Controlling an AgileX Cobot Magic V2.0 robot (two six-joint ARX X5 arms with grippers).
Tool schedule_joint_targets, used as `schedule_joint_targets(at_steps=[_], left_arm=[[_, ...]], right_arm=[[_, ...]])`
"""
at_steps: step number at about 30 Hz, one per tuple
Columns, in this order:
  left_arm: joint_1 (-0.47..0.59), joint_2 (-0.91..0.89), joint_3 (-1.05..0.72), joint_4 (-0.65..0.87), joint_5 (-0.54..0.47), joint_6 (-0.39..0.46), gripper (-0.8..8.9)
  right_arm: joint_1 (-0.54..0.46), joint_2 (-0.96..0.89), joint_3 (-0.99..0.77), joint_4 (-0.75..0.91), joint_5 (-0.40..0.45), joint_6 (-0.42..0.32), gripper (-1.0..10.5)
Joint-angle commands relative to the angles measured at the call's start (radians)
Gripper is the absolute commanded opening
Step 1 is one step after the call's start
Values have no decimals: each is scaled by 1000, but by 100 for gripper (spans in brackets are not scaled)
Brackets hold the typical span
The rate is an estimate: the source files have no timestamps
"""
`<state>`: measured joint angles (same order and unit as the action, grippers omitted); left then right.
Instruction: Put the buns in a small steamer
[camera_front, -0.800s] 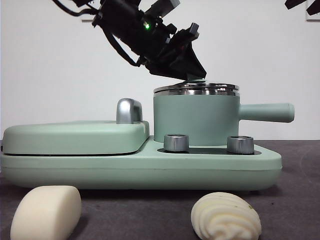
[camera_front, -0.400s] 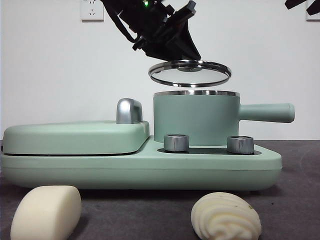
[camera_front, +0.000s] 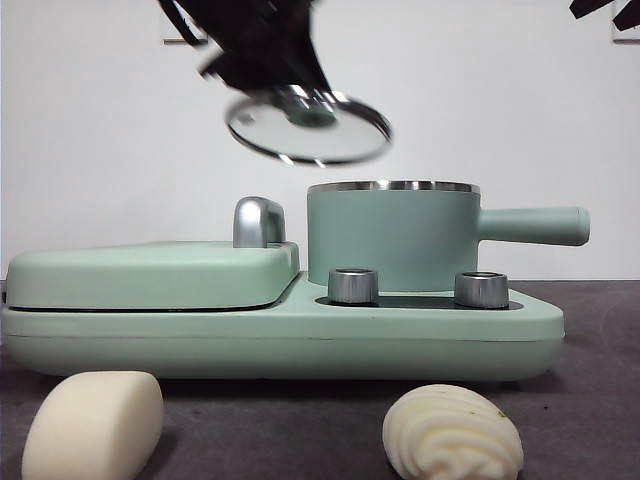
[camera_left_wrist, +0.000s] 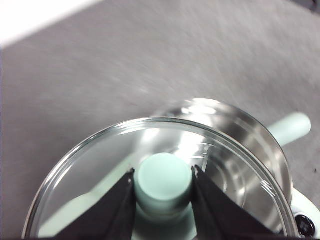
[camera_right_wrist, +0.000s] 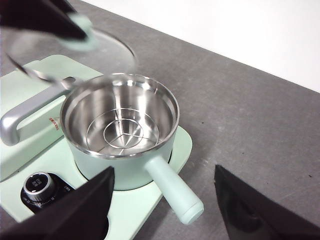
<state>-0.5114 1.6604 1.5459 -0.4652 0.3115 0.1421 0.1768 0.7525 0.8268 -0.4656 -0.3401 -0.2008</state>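
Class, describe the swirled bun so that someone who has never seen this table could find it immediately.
Start at the mint-green cooker base across the table. In front of it lie two cream buns; take the one below the steamer pot. The swirled bun has piped ridges, while the smooth bun is plain.

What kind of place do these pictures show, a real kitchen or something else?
Probably a lab test bench, not a kitchen: a bare white wall, a plain grey table, and a lone mint-green cooker with its steamer pot, two buns lying in front.
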Motion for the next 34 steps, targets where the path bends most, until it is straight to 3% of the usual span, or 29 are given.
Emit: schedule_joint_targets(at_steps=[1, 13, 23, 34], left_arm=[[24, -48, 26, -18, 2, 2, 12], [174, -319, -198, -29, 2, -24, 13], [233, -567, -509, 69, -14, -136, 12], [233, -605, -517, 70, -27, -135, 11]], right_arm=[[5, 5, 14, 7, -2, 18, 319], [131, 6, 14, 8, -4, 17, 320], [400, 112, 14, 14, 0, -3, 358], [687, 377, 14, 141, 1, -19, 358]])
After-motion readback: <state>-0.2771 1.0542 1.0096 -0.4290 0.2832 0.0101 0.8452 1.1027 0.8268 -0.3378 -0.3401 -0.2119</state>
